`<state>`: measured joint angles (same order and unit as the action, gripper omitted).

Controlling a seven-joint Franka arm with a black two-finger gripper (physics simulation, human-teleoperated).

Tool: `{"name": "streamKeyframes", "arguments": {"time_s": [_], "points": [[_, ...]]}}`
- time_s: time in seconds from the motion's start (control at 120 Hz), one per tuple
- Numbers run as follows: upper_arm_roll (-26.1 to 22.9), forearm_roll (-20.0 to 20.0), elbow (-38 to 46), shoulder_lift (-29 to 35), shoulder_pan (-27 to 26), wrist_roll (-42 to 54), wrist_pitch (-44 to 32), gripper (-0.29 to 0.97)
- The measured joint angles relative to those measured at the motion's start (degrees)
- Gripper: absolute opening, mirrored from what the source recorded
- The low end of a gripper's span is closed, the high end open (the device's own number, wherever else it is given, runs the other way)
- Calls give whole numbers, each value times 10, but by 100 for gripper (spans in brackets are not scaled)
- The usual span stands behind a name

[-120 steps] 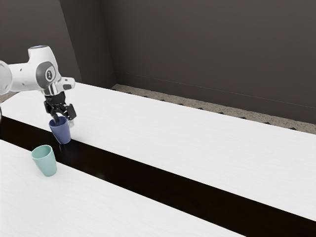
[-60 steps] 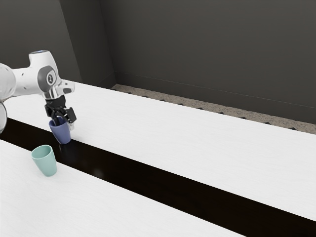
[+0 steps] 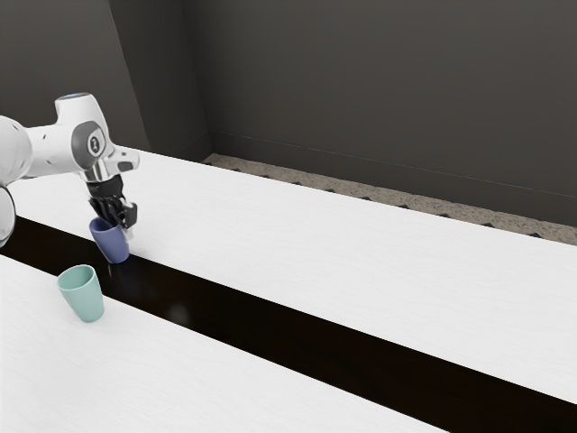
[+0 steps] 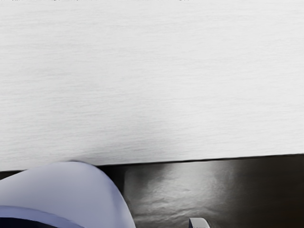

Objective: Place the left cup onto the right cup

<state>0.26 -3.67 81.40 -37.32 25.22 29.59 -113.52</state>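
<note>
My pincer (image 3: 114,217) is still closing on the rim of the blue cup (image 3: 110,244), which sits slightly tilted at the edge of the tabletop's (image 3: 361,248) dark strip, left in the frame. The green cup (image 3: 81,293) stands apart, lower left. I judge the blue cup light, stiff and slick. A rim-wall pinch suits it, though it may swing.

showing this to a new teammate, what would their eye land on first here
The black hand sits right at the rim of a blue cup at the exterior view's left, on the dark strip that crosses the white table. A green cup stands by itself on the white surface nearer the camera, apart from the blue cup.
</note>
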Motion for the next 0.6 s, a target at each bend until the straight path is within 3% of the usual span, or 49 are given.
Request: {"name": "streamKeyframes", "arguments": {"time_s": [0.267,0.6], "points": [[1,3,2,3,-1,0,0,-8],[4,10,27,45,-6,-4,6,-10]]}}
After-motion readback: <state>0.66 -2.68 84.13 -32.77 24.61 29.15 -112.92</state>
